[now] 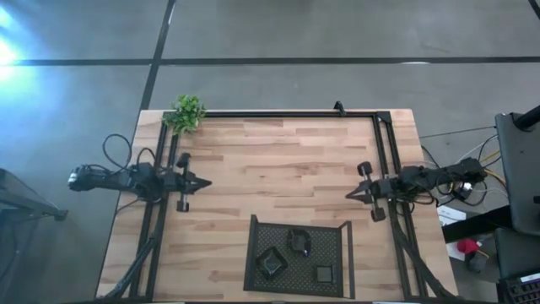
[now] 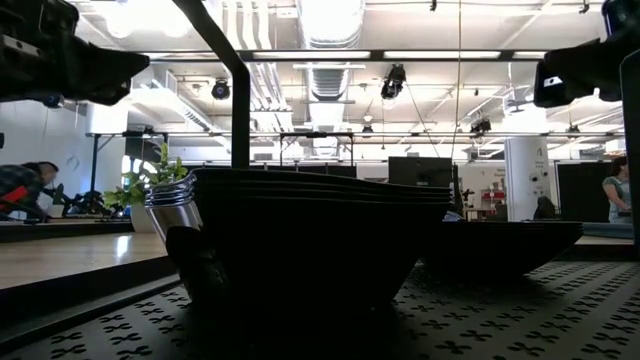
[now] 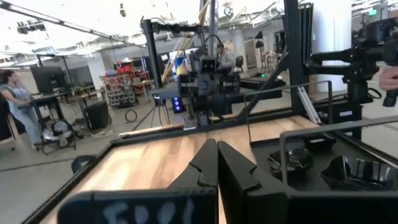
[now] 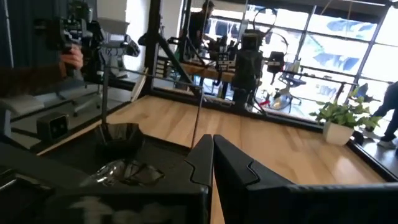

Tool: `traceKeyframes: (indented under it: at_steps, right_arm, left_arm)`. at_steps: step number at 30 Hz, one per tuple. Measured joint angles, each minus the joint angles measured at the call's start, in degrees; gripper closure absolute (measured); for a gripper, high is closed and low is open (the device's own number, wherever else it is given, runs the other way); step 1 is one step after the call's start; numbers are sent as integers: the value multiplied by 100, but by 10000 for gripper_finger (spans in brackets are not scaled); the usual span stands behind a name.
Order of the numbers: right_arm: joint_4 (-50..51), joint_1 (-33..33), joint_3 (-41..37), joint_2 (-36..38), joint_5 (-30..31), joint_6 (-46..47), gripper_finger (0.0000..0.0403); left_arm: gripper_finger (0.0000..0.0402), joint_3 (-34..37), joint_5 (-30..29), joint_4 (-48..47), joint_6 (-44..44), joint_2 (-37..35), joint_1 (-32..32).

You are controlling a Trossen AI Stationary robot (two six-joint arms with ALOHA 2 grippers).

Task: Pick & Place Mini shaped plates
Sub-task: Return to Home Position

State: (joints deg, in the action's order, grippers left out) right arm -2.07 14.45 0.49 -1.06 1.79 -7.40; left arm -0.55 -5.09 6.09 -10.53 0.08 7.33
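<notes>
The mini shaped plates sit in three small groups (image 1: 272, 264) (image 1: 299, 241) (image 1: 323, 273) inside a black mesh tray (image 1: 253, 253) at the table's near edge, resting on its perforated floor. In the low view one group is a nested stack (image 2: 320, 230), with another dish (image 2: 510, 245) behind it. My left gripper (image 1: 205, 181) is at the table's left side, shut and pointing level toward the middle with nothing in it; its fingers meet in its wrist view (image 3: 217, 165). My right gripper (image 1: 350, 194) mirrors it at the right side, shut and holding nothing (image 4: 212, 158).
A small green plant (image 1: 186, 112) stands at the far left corner. Black frame rails (image 1: 278, 113) run along the far edge and down both sides. The tray has upright wire handles (image 3: 283, 140). Bare wood (image 1: 278, 169) lies between the grippers. A person's hand (image 4: 73, 57) shows beyond the table.
</notes>
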Motion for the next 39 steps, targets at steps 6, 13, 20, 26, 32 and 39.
traceKeyframes:
  at_steps: [6, 13, 20, 26, 32, 39]
  right_arm:
    - [-25, -10, 0, -15, 18, -9, 394]
    - [19, -10, 0, -27, 21, -23, 394]
    - [29, -10, 2, -23, 26, -13, 394]
    - [29, -10, 2, -20, 31, -19, 394]
    - [29, -10, 2, -20, 29, -26, 394]
    - [29, -10, 2, -20, 29, -26, 394]
  left_arm:
    - [401, 4, -32, -53, 44, 2, 0]
    - [401, 5, -37, -460, 163, 4, 0]
    - [401, 8, -19, -429, 305, 138, -2]
    - [401, 10, -23, -429, 307, 140, -2]
    - [401, 6, -23, -432, 307, 140, -2]
    - [401, 6, -27, -433, 307, 140, -2]
